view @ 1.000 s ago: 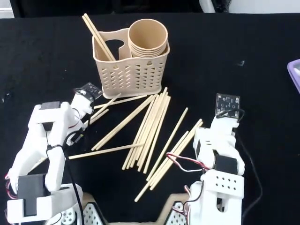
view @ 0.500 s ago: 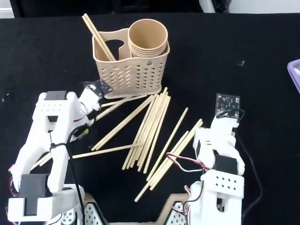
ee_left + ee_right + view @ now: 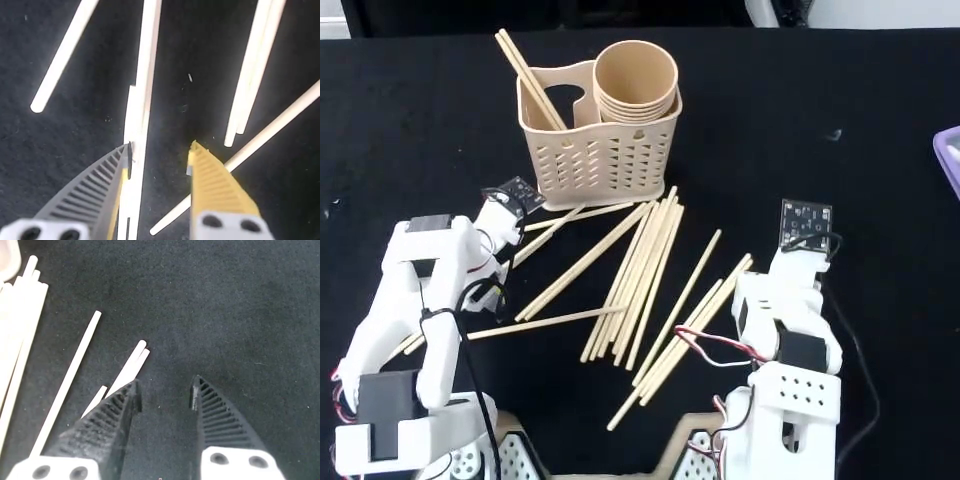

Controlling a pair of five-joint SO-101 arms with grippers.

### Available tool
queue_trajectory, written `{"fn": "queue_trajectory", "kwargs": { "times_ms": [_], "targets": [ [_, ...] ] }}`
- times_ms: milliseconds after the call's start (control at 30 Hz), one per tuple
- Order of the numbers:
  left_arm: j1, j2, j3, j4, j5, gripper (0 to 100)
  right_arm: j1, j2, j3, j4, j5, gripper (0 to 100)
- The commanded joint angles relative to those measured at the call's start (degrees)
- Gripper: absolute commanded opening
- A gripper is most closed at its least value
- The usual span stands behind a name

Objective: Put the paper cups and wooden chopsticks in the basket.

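We see left gripper [image 3: 160, 150] spread wide over loose chopsticks [image 3: 640, 270] mid-tabletop [image 3: 840, 80], stick ends cut off. Right gripper [image 3: 165, 385] is parted too, gripping nothing. Stacked cups [image 3: 635, 75] sit half hidden in basket [image 3: 600, 160] toward the far edge.

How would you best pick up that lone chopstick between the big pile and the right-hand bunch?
Take the lone chopstick on its far half, from straight above, pinching across its width. It lies flat, with bare table on both sides there; lower down it crowds the right-hand bunch.
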Motion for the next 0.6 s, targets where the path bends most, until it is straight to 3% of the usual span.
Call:
{"fn": "queue_trajectory", "kwargs": {
  "times_ms": [0, 267, 467, 567],
  "targets": [
    [-0.57, -0.44, -0.22, -0.79, -0.62, 19, 0.26, -1.10, -0.31, -1.23, -0.35, 17.8],
    [-0.66, 0.00, 0.13, -0.88, -0.53, 19, 0.35, -1.10, -0.31, -1.23, -0.35, 17.8],
    [-2.42, 5.10, 4.26, -9.58, -0.35, 19, 0.44, -1.10, -0.31, -1.23, -0.35, 17.8],
    [-3.21, 5.54, 3.82, -7.56, -0.35, 19, 0.35, -1.10, -0.31, -1.14, -0.35, 17.8]
  ]
}}
